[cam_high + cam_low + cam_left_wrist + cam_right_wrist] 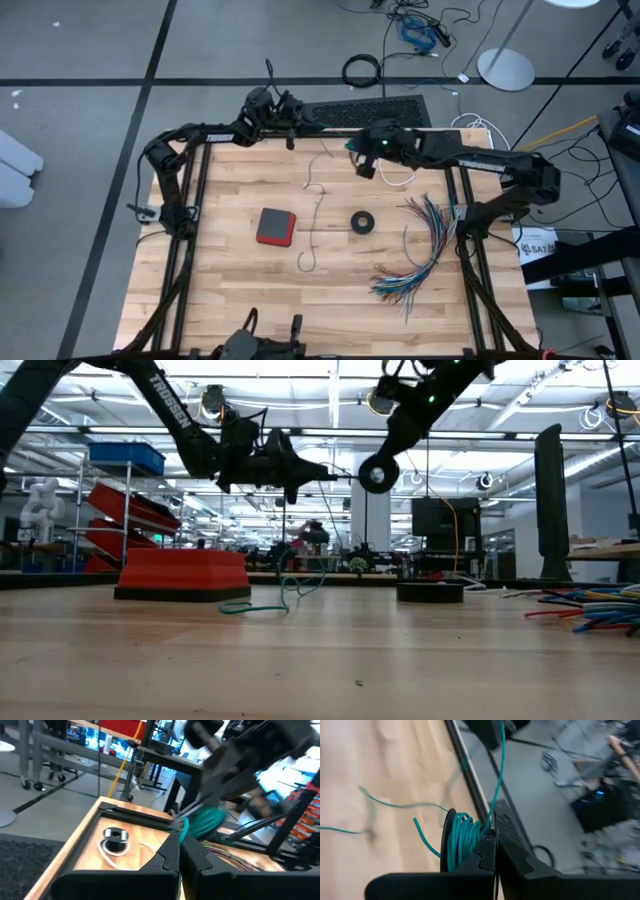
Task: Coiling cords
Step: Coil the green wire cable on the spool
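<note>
Holding a teal cord (pixel 462 840) coil in closed fingers, the right gripper (pixel 366 160) hovers beyond the black ring (pixel 363 222), loose tail trailing toward that ring; left gripper (pixel 290 122) shut on the cord, nearby.

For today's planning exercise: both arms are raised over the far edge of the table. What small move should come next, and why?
Probably another winding turn by the right end effector: it is shut on a partial coil of the teal cord, while a long tail lies loose on the table. The left end effector is shut beside it.

Bright overhead light; wrist views blurred
</note>
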### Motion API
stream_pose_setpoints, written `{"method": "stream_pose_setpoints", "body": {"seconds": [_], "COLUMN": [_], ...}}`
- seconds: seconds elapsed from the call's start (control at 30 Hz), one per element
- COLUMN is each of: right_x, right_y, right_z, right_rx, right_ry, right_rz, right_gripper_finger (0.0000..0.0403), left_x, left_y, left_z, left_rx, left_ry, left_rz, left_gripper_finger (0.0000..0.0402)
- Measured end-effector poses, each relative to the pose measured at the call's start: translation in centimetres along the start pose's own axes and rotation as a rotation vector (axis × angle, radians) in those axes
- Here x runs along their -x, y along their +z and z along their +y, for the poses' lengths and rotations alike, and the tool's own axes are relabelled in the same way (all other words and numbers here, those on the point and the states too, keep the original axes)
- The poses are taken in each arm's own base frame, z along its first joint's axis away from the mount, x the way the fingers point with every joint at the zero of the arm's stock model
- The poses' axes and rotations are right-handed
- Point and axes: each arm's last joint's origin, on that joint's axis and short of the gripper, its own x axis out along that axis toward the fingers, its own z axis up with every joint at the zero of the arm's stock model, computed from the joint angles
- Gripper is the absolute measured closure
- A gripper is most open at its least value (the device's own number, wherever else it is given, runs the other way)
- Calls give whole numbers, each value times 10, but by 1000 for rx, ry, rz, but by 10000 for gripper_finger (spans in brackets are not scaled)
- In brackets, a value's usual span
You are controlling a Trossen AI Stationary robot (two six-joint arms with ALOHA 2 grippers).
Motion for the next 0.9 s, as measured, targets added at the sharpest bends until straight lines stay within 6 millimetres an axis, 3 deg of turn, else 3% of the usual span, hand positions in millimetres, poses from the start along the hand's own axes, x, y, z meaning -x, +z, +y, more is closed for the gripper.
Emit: {"method": "stream_pose_setpoints", "body": {"seconds": [0.3, 0.53, 0.9], "right_x": [-48, -76, -87], "right_y": [-3, 3, 15], "right_z": [12, 10, 2], "right_rx": [105, 56, -106], "right_ry": [-202, -342, -371], "right_rz": [76, -3, -214], "right_gripper_finger": [403, 403, 403], "left_x": [-20, -37, -49], "left_y": [11, 6, 1], "left_z": [-23, -38, -46], "left_rx": [32, 51, 33], "left_ry": [-55, -84, 10], "left_rz": [39, 61, 56], "left_gripper_finger": [401, 401, 402]}}
